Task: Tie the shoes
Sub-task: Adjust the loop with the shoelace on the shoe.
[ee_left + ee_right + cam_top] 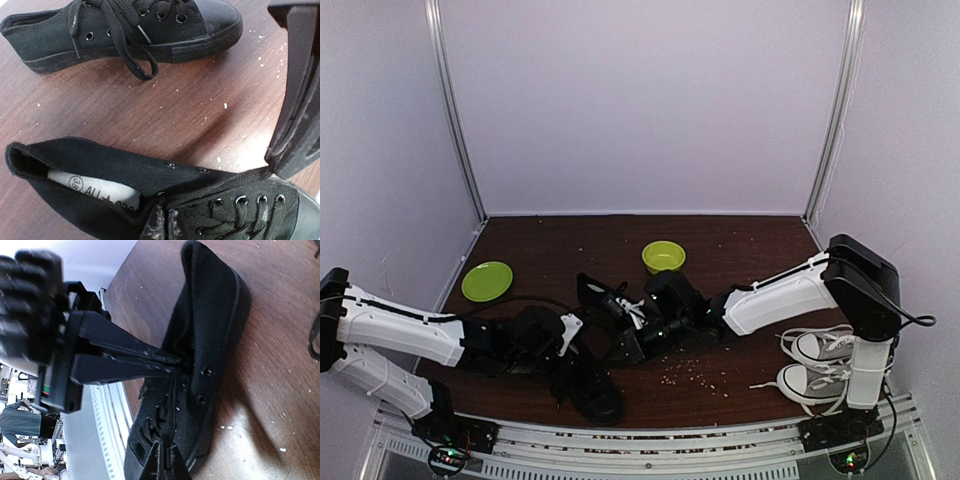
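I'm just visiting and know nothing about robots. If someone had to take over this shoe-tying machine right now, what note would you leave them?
Left gripper: shut at the top of the lacing of the black shoe between the arms; what it pinches is unclear.
Right gripper: shut on a lace of that same shoe, pulled taut.
Second black shoe: on the table beside it, laces tied in a bow.
Done: the second black shoe is tied.
Left: tie the shoe between the arms.

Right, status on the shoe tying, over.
Left end effector shut against one black sneaker; right end effector pinching its lace. No knot yet. Nothing blocking.
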